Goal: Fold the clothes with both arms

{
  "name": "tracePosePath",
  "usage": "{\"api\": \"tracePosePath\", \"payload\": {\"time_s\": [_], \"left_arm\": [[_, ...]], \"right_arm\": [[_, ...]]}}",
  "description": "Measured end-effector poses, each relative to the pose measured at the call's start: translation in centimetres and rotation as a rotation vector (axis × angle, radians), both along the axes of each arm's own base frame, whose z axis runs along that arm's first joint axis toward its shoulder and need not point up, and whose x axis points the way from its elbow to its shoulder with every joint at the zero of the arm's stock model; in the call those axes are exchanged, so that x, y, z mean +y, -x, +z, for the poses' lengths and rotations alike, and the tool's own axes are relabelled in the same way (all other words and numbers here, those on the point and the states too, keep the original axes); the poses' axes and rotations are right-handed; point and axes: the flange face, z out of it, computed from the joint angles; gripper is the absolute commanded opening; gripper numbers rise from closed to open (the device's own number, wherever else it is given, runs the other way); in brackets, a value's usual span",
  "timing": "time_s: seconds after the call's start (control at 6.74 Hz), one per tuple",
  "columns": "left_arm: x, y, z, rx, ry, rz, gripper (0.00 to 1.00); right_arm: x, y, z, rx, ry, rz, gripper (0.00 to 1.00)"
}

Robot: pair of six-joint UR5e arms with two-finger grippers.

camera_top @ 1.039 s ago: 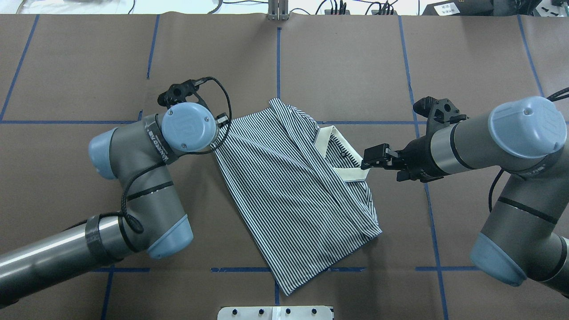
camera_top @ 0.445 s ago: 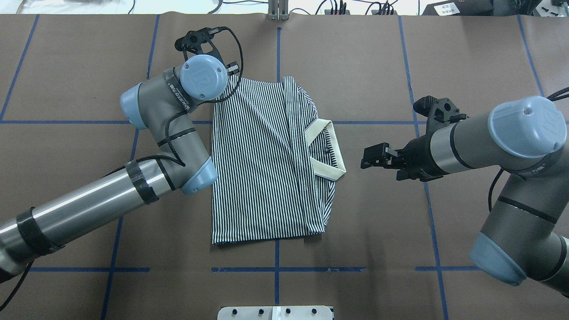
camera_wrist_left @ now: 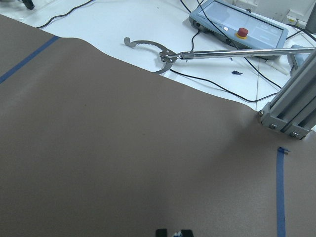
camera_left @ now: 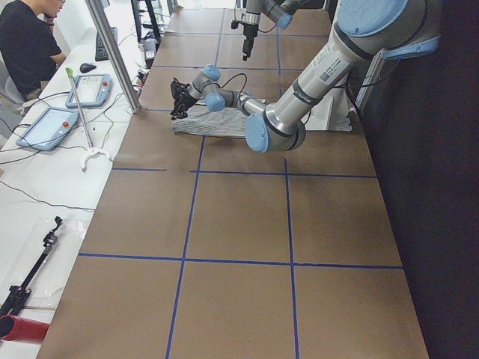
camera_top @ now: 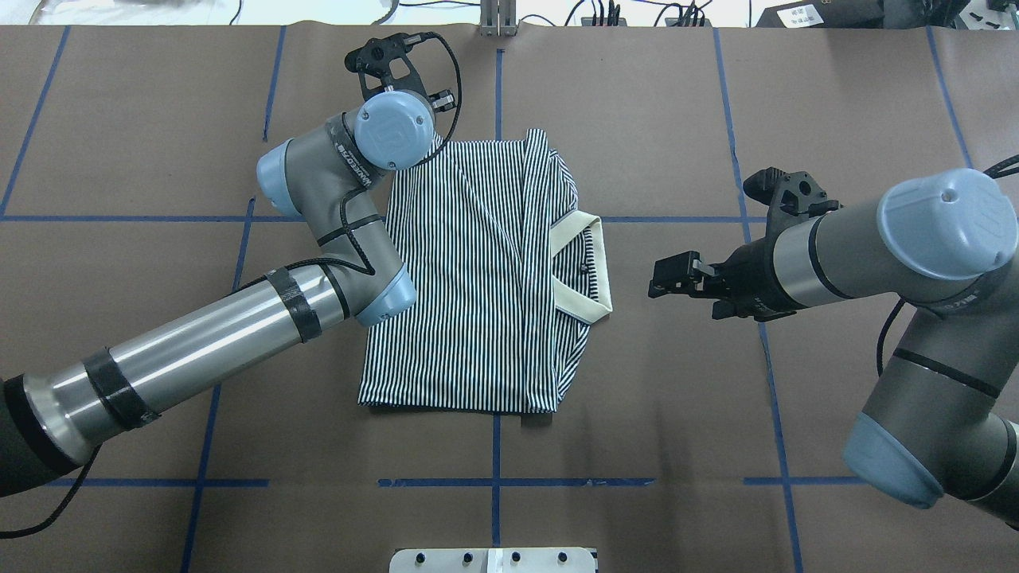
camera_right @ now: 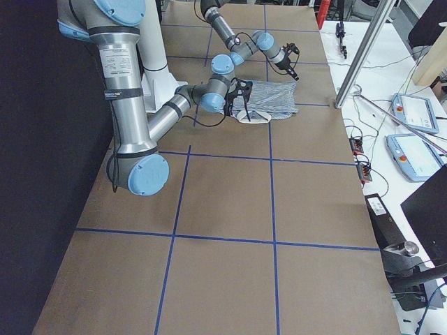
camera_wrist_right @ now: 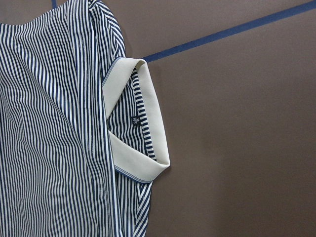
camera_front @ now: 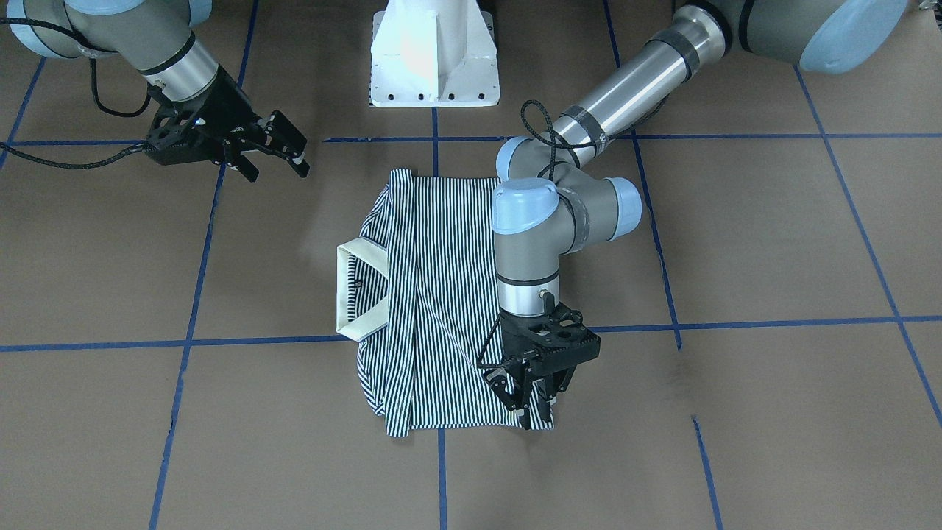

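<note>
Currently I see the polo shirt (camera_top: 470,278) lying folded mid-table, its far left corner just released by my left gripper (camera_front: 533,408). My right gripper (camera_top: 657,280) hovers spread beside the collar (camera_top: 595,263), not touching.

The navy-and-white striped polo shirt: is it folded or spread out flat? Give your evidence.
Folded. The striped polo shirt lies as a compact rectangle, side panels overlapping across its middle, no sleeves spread, cream collar at one edge.
</note>
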Motion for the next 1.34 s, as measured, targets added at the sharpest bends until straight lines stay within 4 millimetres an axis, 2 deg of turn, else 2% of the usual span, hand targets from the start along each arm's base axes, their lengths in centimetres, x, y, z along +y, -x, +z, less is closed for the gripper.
{"api": "tracePosePath", "payload": {"time_s": [0.15,0.45,0.59,0.74,0.89,1.19,1.34], "left_arm": [[-0.7,0.4,0.5,-0.034,-0.017,0.002,1.0],[-2.4,3.0,-0.2,-0.013,-0.004,0.089,1.0],[-1.7,4.4,-0.7,0.046,0.021,0.18,1.0],[0.2,6.1,-0.7,0.093,0.034,0.249,1.0],[2.9,8.1,-1.2,0.121,0.054,0.307,1.0],[9.8,11.2,-4.0,0.14,0.084,0.417,1.0],[13.3,12.6,-4.3,0.144,0.084,0.455,1.0]], "right_arm": [[-0.1,0.1,-0.1,0.0,-0.002,0.004,1.0],[-0.2,0.3,0.2,0.013,-0.001,0.006,1.0],[-0.4,1.0,0.3,0.041,0.005,0.005,1.0],[-0.8,2.5,-0.9,0.09,0.009,0.0,1.0],[-1.0,4.6,-3.0,0.159,-0.001,-0.013,1.0],[-1.0,9.6,-5.6,0.247,-0.041,-0.03,1.0],[-1.3,12.5,-6.7,0.265,-0.052,-0.039,1.0]]}}
